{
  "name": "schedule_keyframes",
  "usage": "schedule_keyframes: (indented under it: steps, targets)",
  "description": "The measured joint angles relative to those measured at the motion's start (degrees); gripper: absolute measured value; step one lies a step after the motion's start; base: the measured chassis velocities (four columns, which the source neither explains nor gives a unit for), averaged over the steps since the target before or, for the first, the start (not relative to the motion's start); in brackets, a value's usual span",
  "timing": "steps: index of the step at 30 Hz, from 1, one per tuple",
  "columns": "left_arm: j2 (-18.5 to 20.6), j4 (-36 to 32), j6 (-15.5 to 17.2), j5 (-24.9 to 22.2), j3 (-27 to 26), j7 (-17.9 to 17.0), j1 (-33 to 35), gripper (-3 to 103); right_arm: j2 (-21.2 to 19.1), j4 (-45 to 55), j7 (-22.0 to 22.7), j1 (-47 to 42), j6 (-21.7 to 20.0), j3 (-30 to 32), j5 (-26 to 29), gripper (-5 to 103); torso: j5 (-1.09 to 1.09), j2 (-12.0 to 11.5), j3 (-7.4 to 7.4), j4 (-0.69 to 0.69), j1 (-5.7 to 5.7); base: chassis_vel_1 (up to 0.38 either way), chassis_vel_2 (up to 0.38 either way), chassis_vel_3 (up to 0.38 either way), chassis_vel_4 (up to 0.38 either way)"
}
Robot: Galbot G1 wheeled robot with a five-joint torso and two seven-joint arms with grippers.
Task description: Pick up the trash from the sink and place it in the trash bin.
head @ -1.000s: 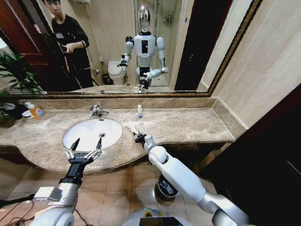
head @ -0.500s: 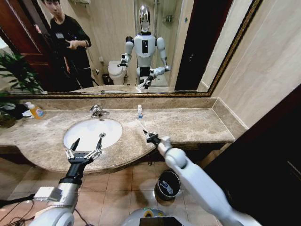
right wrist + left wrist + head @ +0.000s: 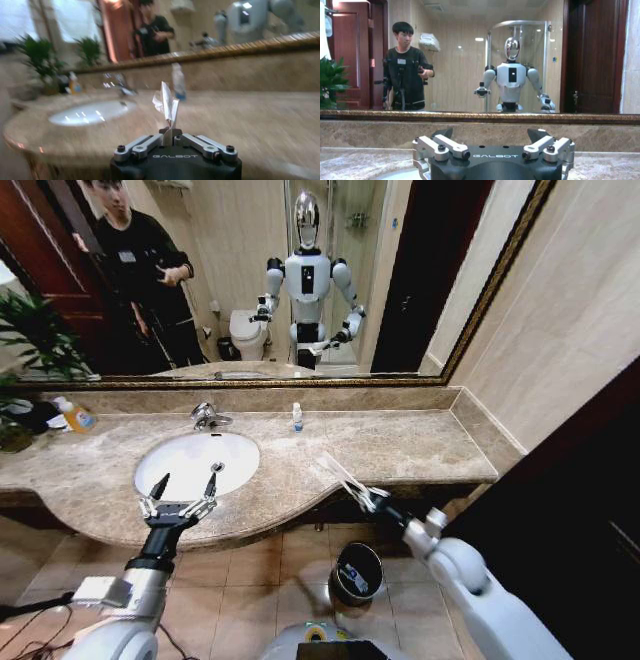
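"GALBOT" is printed on the left gripper (image 3: 492, 155) and right gripper (image 3: 172, 139).

The trash bin (image 3: 357, 572) stands open on the floor under the bench (image 3: 420, 445) edge; the right claw (image 3: 372, 500) with its tissue (image 3: 338, 470) hangs above it, bench lip between

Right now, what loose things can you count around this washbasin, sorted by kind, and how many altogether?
Bottles: 2, the clear white-capped bottle and the orange soap bottle
Trash pieces: 1, the white tissue held by the right gripper
Bins: 1, the black trash bin
Total: 4
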Motion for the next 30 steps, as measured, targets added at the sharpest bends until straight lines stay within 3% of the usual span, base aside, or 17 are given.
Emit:
schedule_keyframes:
  steps: [6,8,11,15,23,30]
  targets:
    - [0.0,0.0,0.0,0.0,0.0,0.0,0.0,100,3.2,-3.5,-4.4,-7.2,2.9,5.2,-0.7,0,-0.01,0.0,0.00,0.00,0.00,0.000,0.000,0.000,0.000]
    - [0.0,0.0,0.0,0.0,0.0,0.0,0.0,100,3.6,-4.2,-5.7,-7.7,3.3,5.5,-0.6,0,-0.02,0.0,0.00,0.00,0.00,0.000,0.000,0.000,0.000]
    - [0.0,0.0,0.0,0.0,0.0,0.0,0.0,100,5.2,-10.5,-11.5,-6.7,6.5,5.5,0.0,0,-0.01,0.0,0.00,0.00,-0.01,0.000,0.000,0.000,0.000]
    - [0.0,0.0,0.0,0.0,0.0,0.0,0.0,100,6.0,-14.5,-12.5,-5.2,7.4,4.9,-0.5,0,-0.02,0.0,0.01,0.01,0.00,0.000,0.000,0.000,0.000]
    - [0.0,0.0,0.0,0.0,0.0,0.0,0.0,100,8.9,-34.3,-4.7,2.8,11.5,1.4,-15.5,0,-0.02,0.0,0.01,0.01,0.01,0.000,0.000,0.000,0.000]
    - [0.0,0.0,0.0,0.0,0.0,0.0,0.0,100,12.2,-47.8,1.8,9.0,13.7,-2.5,-21.3,0,-0.01,0.0,0.01,0.01,0.01,0.000,0.000,0.000,0.000]
